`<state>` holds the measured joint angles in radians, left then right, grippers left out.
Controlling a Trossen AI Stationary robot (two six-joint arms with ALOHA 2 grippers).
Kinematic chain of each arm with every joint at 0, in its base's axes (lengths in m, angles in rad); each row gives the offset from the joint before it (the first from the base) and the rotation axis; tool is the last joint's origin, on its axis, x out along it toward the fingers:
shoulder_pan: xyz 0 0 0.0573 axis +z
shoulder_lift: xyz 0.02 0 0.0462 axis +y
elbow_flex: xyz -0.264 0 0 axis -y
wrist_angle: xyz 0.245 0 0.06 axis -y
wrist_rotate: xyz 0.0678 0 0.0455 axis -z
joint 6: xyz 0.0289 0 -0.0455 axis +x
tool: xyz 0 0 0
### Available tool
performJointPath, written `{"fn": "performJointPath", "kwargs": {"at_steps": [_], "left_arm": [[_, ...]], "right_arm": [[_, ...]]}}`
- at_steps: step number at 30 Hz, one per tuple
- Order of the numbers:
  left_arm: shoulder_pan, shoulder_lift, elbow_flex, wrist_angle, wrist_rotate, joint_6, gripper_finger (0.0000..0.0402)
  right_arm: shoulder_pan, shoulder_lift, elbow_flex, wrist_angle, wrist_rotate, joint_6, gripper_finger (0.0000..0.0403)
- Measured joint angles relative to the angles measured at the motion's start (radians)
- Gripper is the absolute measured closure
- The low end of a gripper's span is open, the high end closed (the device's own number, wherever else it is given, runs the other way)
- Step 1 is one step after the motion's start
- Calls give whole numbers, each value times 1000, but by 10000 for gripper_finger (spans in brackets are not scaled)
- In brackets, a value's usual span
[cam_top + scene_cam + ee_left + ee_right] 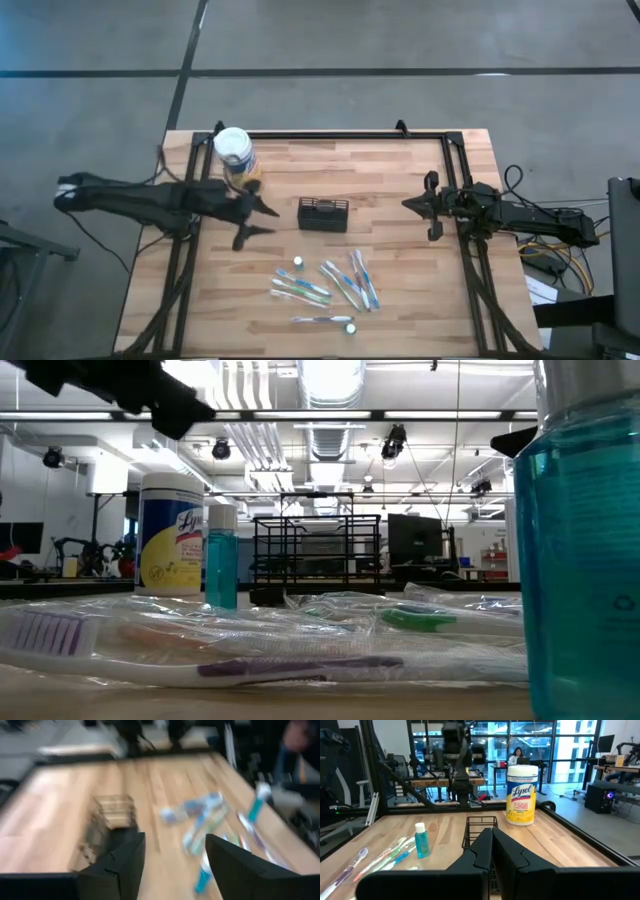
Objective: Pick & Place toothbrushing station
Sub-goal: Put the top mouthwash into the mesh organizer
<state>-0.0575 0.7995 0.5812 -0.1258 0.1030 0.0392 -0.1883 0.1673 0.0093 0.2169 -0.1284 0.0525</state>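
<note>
The toothbrushing station (323,214), a small black openwork caddy, stands upright near the middle of the high view, alone on the wooden worktop (400,180) with nothing gripping it. The left gripper (262,220) sits just to its left in that view, its fingers (125,865) spread apart and holding nothing, with a gap between them and the caddy. Behind that gripper, toward the upper left of the worktop, stands a white-capped wipes jar (234,152). At the right of the high view the right gripper (425,205) waits well apart from the caddy, its fingers (492,850) pressed together and empty. Below the caddy in the high view lies a scatter of wrapped toothbrushes (335,285) and small blue bottles (298,262), none of them in the caddy. Judging by the free caddy and the open left fingers beside it, either the placing is just done or the grasp is about to begin; I cannot tell which.
</note>
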Motion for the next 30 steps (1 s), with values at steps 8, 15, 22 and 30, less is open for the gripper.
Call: {"fn": "performJointPath", "kwargs": {"at_steps": [8, 15, 22, 30], "left_arm": [[-105, 205, 114, -60, 17, 71, 172], [-175, 398, 179, -64, 39, 102, 172], [-188, 554, 240, -59, 39, 112, 172], [-186, 640, 265, -66, 38, 156, 172]], "right_arm": [[0, 3, 0, -4, -1, -4, 394], [0, 5, 0, -4, -1, -7, 394], [0, 5, 0, -4, -1, -7, 394], [0, 5, 0, -3, -1, -7, 394]]}}
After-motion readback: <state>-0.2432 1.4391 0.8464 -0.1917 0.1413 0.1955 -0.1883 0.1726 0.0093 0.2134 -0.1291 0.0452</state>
